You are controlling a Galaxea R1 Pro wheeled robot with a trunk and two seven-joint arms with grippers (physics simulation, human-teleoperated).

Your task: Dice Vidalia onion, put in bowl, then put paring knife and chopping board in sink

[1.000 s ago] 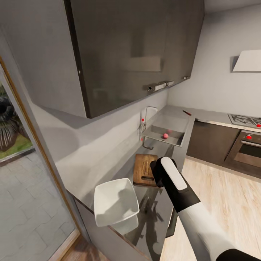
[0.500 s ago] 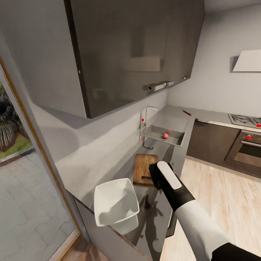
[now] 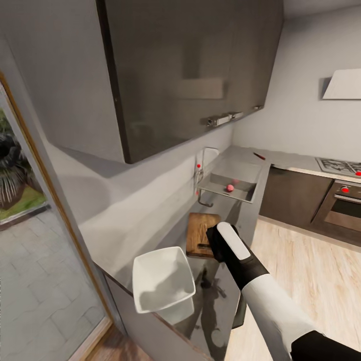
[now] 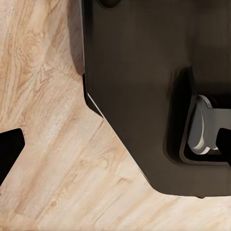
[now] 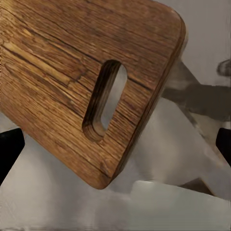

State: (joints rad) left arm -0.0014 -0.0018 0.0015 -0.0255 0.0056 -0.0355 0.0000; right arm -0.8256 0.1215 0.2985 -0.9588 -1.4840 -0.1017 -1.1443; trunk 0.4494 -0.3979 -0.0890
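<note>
The Vidalia onion (image 3: 229,188) shows as a small pinkish ball in the steel sink (image 3: 239,175), below the chrome tap (image 3: 200,169). Nearer on the grey countertop (image 3: 150,225) lies the wooden chopping board (image 3: 199,229), its slot handle toward me. The white bowl (image 3: 163,278) stands at the countertop's near end. Far off, past the sink, lies the paring knife (image 3: 258,156). My right gripper (image 3: 216,244) hovers over the board's handle end. In the right wrist view the board's slot (image 5: 105,98) is close below, and the right gripper (image 5: 115,144) is open. My left gripper (image 4: 118,149) is open over the floor.
Dark wall cupboards (image 3: 190,65) hang low over the countertop. A gas hob (image 3: 338,165) and oven (image 3: 346,205) stand at the right, with wooden floor (image 3: 311,265) between. A glass door (image 3: 30,240) is at the left. My dark base (image 4: 144,86) shows in the left wrist view.
My right arm has eased a little toward the board's handle end. The whole head view has shifted slightly, so the camera moved. Board, bowl and onion stay put.
</note>
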